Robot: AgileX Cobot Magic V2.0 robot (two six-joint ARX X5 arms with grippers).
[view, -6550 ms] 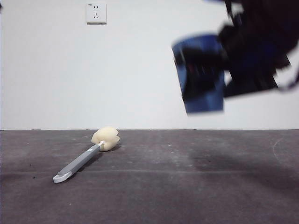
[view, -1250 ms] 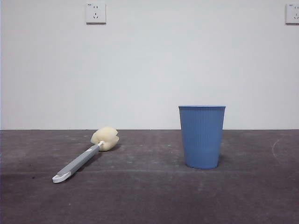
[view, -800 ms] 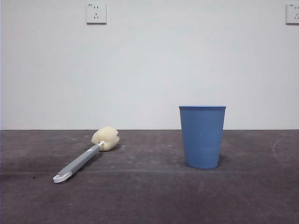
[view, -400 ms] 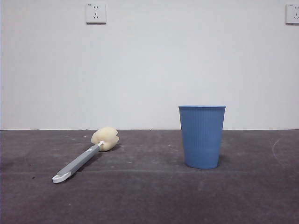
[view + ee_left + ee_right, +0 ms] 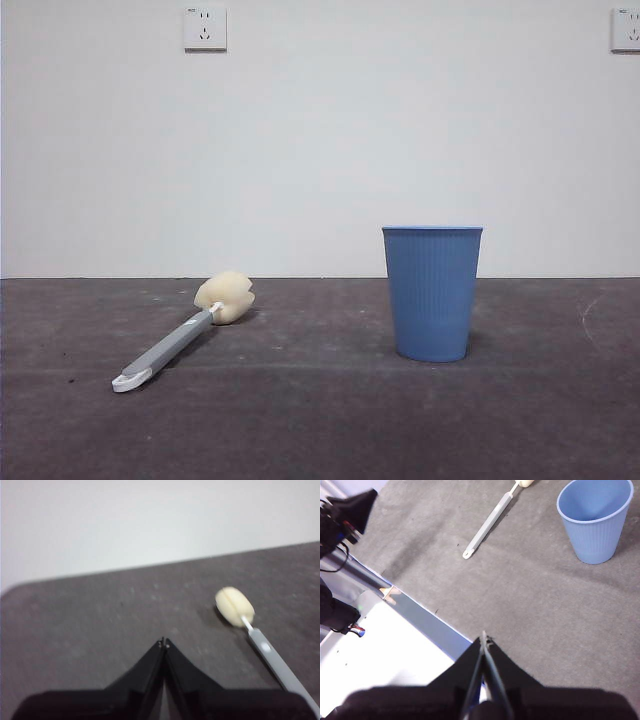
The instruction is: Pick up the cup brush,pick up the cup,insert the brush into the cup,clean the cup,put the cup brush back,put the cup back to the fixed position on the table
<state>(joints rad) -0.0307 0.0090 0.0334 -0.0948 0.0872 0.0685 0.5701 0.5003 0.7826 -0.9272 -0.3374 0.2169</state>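
The blue cup [image 5: 432, 293] stands upright on the table [image 5: 320, 420] at the right of the middle in the front view, and the brush [image 5: 180, 331] lies flat at the lower left, well apart from the cup, its yellow sponge head toward the wall and its white tip toward the camera. The left gripper [image 5: 164, 642] is pinched closed and holds nothing, with the brush [image 5: 250, 630] lying near it on the table but not touching it. The right gripper [image 5: 484, 639] is also closed and empty, high above the table edge, and the cup [image 5: 595, 520] sits far off in the upper right of its picture, with the brush [image 5: 492, 520] at the top middle.
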